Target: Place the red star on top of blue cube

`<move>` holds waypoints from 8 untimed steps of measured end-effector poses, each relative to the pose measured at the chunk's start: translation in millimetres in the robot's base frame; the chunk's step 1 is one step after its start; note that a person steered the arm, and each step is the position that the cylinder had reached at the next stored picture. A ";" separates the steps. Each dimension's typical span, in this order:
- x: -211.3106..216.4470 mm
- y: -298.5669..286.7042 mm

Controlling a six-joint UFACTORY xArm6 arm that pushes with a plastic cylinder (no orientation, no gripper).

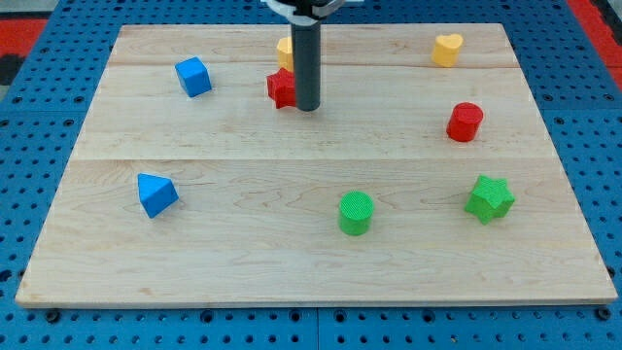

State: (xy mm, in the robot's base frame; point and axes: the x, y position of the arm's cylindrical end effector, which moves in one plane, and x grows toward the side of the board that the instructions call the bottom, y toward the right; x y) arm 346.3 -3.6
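A: Starting at the left of the wooden board (194, 156), what do you see?

B: Nearest the left edge, on the near side, a blue block (155, 193) with a wedge-like, angular shape. Farther back and a little to the right sits the blue cube (193, 76), near the far left corner.

A: And the red star?

B: The red star (281, 87) is right of the blue cube, well apart from it, on the far half of the board at about the same depth. Just behind it a yellow block (285, 49) peeks out; the rod hides most of it, so I cannot tell its shape.

A: Where is the rod?

B: My tip (307, 108) rests on the board just right of the red star, touching or nearly touching its right side. There are no jaws on this rod, so nothing is grasped or released; it only stands beside the star.

A: Continue rightward.

B: A green cylinder (356, 213) stands near the front, right of centre. A yellow heart (447, 49) lies at the far right, a red cylinder (465, 122) nearer than it, and a green star (489, 198) near the front right.
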 end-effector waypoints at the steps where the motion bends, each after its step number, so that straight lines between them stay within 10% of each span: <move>1: -16.3 -5.4; 4: 7.2 -106.6; 6: -61.1 -148.2; 8: -60.7 -79.2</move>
State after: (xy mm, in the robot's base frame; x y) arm 285.6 -82.9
